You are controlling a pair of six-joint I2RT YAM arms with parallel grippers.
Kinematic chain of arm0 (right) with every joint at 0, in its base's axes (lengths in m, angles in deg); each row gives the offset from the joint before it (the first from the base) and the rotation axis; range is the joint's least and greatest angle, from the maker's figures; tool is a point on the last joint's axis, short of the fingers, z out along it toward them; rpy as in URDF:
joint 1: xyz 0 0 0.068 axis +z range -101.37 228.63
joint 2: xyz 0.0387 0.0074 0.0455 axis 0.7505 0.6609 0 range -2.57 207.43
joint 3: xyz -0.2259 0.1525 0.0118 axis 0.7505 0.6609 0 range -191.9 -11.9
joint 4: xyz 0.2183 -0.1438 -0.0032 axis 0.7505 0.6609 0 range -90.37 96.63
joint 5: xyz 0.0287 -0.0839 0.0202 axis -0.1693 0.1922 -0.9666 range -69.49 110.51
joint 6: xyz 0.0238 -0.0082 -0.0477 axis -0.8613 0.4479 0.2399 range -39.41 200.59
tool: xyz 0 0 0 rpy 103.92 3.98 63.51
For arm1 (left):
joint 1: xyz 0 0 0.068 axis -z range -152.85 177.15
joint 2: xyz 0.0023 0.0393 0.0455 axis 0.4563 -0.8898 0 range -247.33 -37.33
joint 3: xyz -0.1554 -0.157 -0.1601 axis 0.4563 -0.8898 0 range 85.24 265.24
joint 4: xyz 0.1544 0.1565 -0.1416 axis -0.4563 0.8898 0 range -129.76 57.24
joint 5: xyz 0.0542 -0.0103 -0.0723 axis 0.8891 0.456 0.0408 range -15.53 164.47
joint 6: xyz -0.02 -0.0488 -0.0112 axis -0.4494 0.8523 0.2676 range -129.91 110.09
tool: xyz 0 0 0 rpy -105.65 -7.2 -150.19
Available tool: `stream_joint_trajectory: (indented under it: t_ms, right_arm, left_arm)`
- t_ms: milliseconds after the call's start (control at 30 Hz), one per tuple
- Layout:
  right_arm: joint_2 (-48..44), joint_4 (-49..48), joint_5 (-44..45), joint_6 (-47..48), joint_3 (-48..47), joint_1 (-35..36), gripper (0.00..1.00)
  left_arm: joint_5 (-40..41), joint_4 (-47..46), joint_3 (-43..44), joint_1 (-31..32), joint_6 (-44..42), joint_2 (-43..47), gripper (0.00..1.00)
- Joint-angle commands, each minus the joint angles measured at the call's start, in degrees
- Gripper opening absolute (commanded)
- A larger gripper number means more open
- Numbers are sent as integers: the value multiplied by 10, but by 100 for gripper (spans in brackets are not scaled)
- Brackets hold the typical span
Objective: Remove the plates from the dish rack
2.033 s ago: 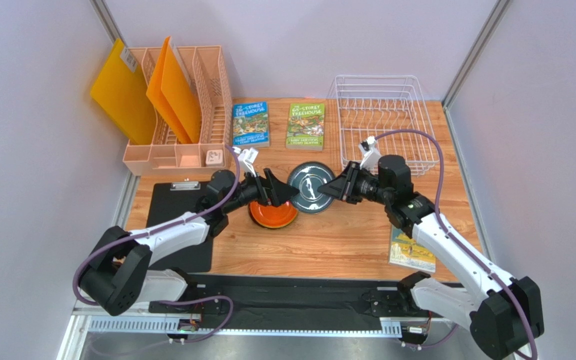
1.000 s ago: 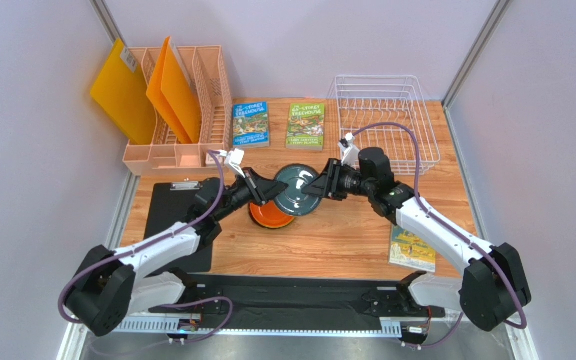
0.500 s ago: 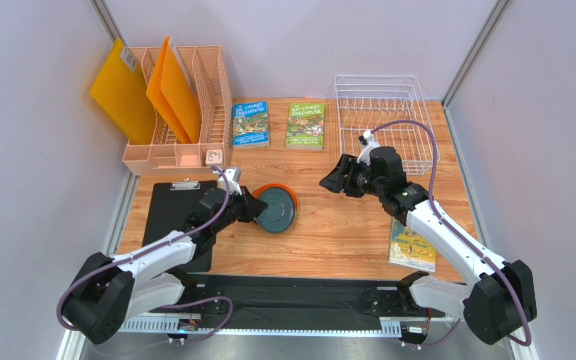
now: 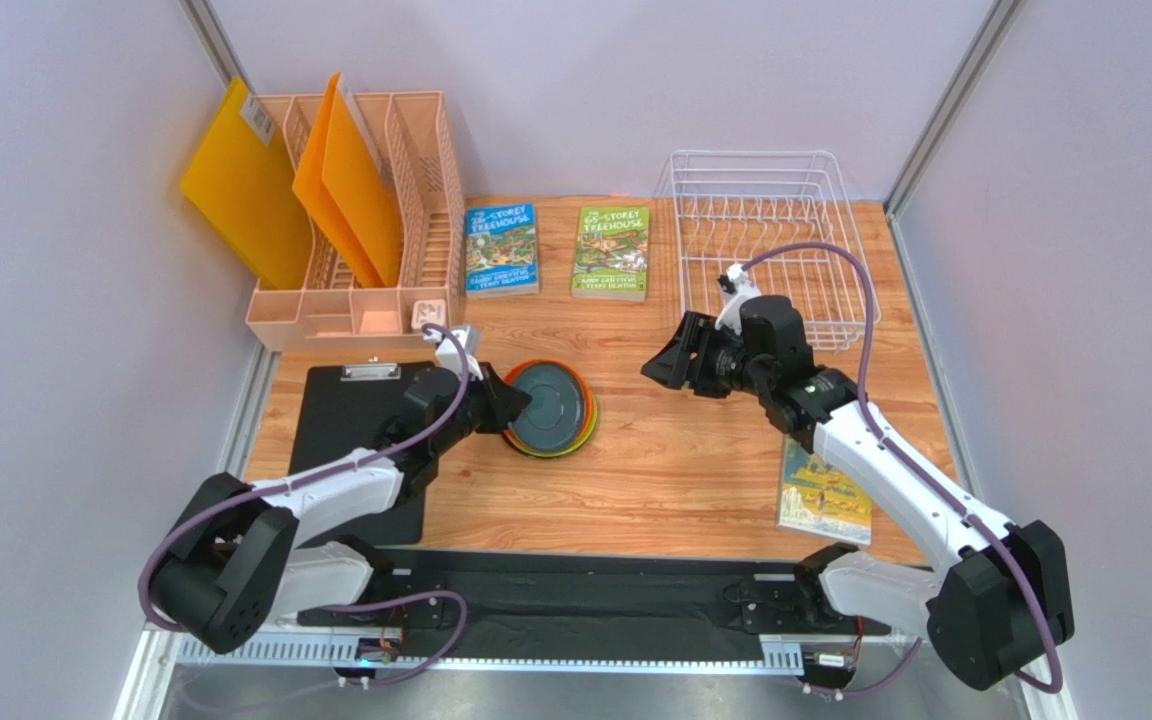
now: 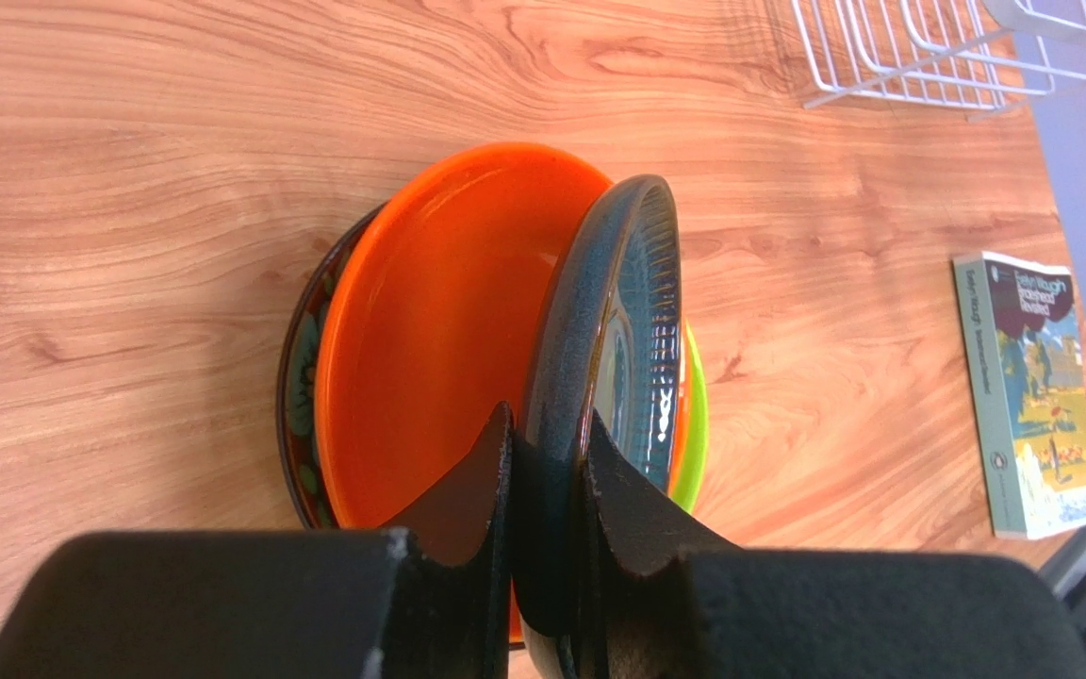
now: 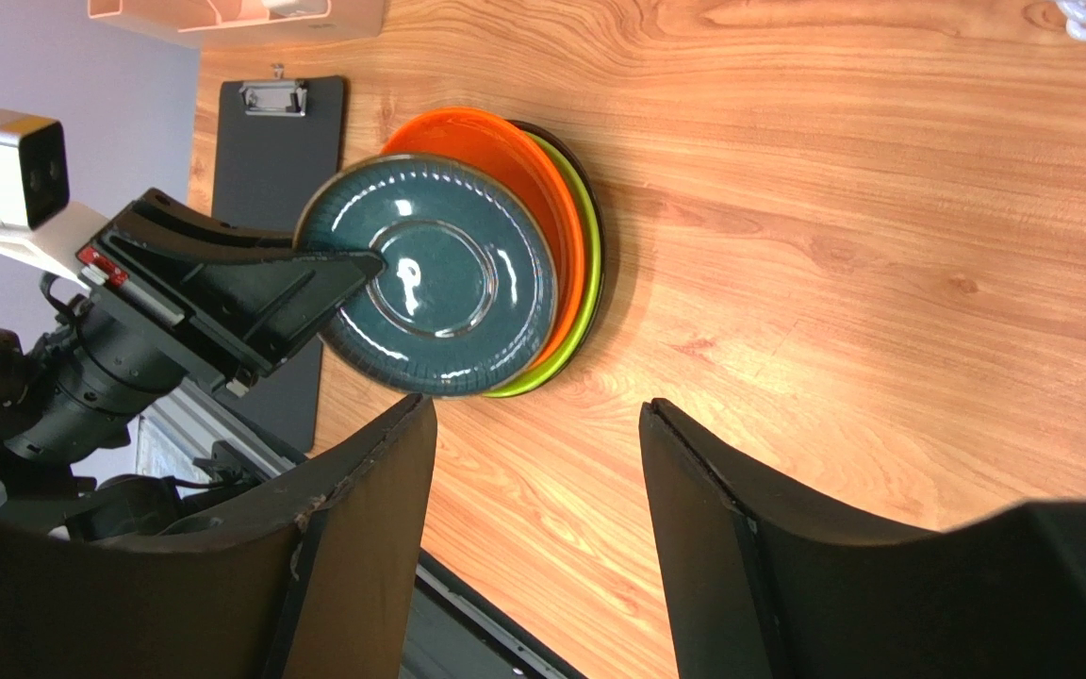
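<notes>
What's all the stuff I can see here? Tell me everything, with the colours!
dark teal plate: one, teal, tilted over the pile
orange plate: one, orange, top of the pile, mid-table
lime green plate: one, green, under the orange
dark green plate: one, flowery green, bottom of the pile
dish rack: one, white wire, back right, empty
books: three; blue and green at the back, one front right
clipboard: one, black, front left
organiser: one, peach, back left
folders: two or three, yellow-orange, at the organiser
table: one, wooden brown, under everything
left gripper: one, black, shut on the dark teal plate
right gripper: one, black, open, empty, near the rack
</notes>
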Motion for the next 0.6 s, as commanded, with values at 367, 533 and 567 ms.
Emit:
stream_joint_trajectory:
  t_ms: [367,533,567]
  right_arm:
    - [7,-15,1,13,5,-1,61]
    - [4,-7,8,16,6,-2,61]
    - [3,-6,10,16,7,-3,61]
  left_arm:
    - [-22,-51,47,-6,27,-73,21]
    - [11,13,44,-6,18,-42,43]
    - [28,21,44,-6,16,-38,46]
